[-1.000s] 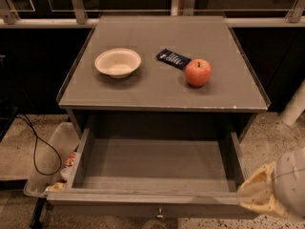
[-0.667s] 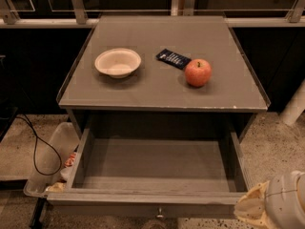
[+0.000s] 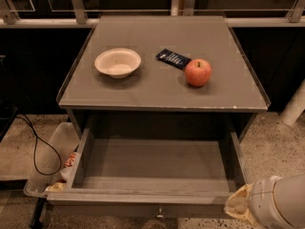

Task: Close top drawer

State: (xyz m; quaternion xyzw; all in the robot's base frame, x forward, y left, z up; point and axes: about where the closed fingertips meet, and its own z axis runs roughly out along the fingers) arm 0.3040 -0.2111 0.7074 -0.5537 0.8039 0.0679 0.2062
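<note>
Grey bench [image 3: 157, 92] carrying three things, one of each: a white bowl [image 3: 117, 62], a dark packet [image 3: 173, 58] and a red apple [image 3: 198, 73]. On the floor to the left sit one clear plastic bin [image 3: 58, 136] and one black cable [image 3: 34, 144]. Under the benchtop the top drawer [image 3: 152, 163] stands pulled fully out, with its single knob [image 3: 160, 214] at the front centre. The end effector [image 3: 240, 208] is at the drawer's front right corner. It is shut, and it holds nothing that can be seen. Since a second ago it has sunk lower and edged left; the drawer has stayed open.
</note>
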